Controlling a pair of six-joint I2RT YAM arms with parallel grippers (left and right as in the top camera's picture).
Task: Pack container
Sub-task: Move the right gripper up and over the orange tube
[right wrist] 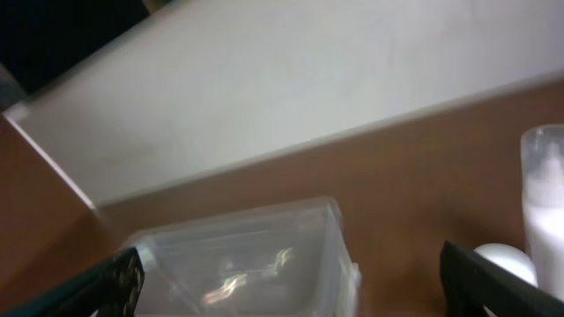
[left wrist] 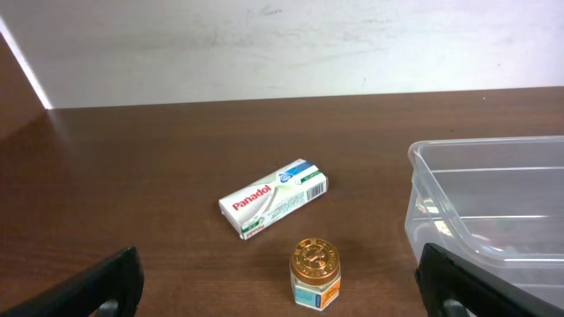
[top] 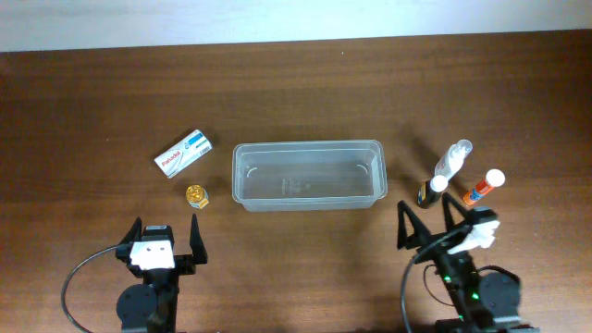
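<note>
The clear plastic container (top: 308, 174) sits mid-table with nothing in it; it also shows in the left wrist view (left wrist: 493, 202) and the right wrist view (right wrist: 247, 255). A white Panadol box (top: 185, 154) (left wrist: 273, 198) and a small gold-lidded jar (top: 196, 196) (left wrist: 315, 274) lie left of it. A clear bottle (top: 453, 157) (right wrist: 544, 202), a dark white-capped bottle (top: 431, 191) and an orange white-capped tube (top: 484, 187) lie to its right. My left gripper (top: 166, 242) (left wrist: 282, 286) is open just in front of the jar. My right gripper (top: 433, 224) (right wrist: 295, 286) is open near the container's right end.
A pale wall (top: 277, 23) borders the far edge of the wooden table (top: 305, 102). Black cables loop beside both arm bases at the table's near edge.
</note>
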